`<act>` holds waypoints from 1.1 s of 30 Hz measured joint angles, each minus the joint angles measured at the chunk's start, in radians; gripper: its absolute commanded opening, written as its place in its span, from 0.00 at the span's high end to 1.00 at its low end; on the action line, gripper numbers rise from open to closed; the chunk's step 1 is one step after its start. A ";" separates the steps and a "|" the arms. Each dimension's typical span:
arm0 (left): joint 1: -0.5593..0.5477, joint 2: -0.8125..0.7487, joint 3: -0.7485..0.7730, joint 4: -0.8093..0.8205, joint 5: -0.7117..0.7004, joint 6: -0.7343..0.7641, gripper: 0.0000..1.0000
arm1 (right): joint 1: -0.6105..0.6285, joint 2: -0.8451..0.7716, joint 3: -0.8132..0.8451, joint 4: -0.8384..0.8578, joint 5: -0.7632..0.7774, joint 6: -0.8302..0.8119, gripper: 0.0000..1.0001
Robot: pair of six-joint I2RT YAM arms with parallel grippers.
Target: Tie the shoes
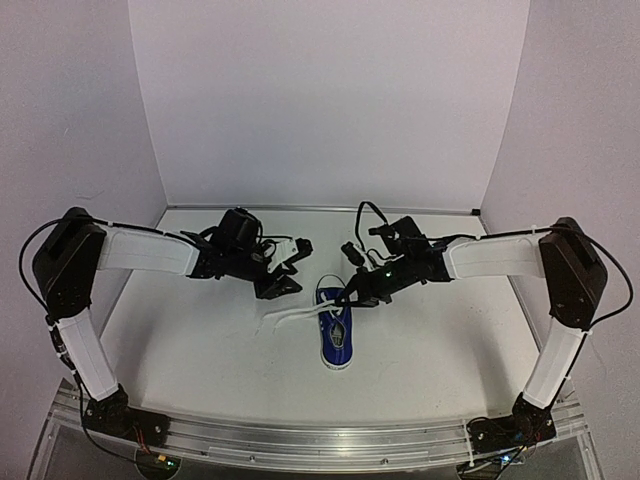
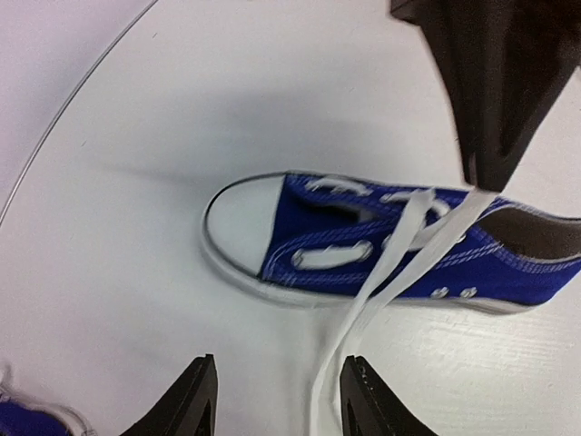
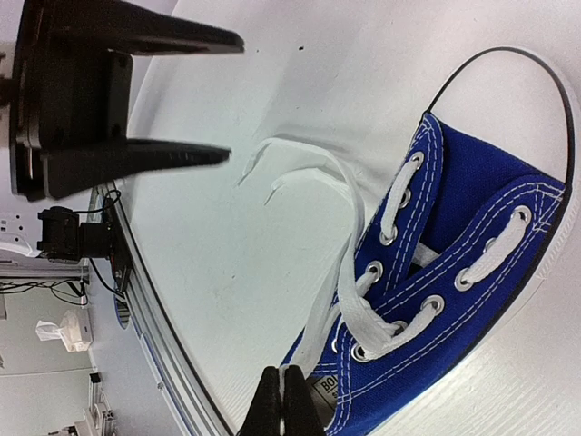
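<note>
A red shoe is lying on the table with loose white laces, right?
Not quite. The shoe is blue, not red, as the left wrist view shows clearly. The rest is right: it lies on the table with loose white laces.

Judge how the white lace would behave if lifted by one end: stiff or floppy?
Probably floppy: the lace lies in limp, flat curves on the table. Looks thin, so may slip from a loose pinch. The shoe looks small; tugging could drag it.
</note>
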 measured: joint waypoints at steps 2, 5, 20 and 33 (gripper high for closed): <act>0.022 -0.018 0.012 -0.079 -0.042 0.000 0.53 | 0.000 0.000 0.004 0.000 0.000 0.000 1.00; 0.024 -0.006 0.028 -0.178 -0.090 -0.002 0.53 | 0.000 0.000 0.012 0.000 0.000 0.000 1.00; 0.026 0.179 0.118 -0.387 -0.189 -0.008 0.85 | 0.000 0.001 0.019 0.000 0.000 0.000 1.00; 0.029 0.012 0.093 -0.417 -0.237 -0.081 1.00 | 0.000 0.018 0.020 0.000 0.021 0.000 1.00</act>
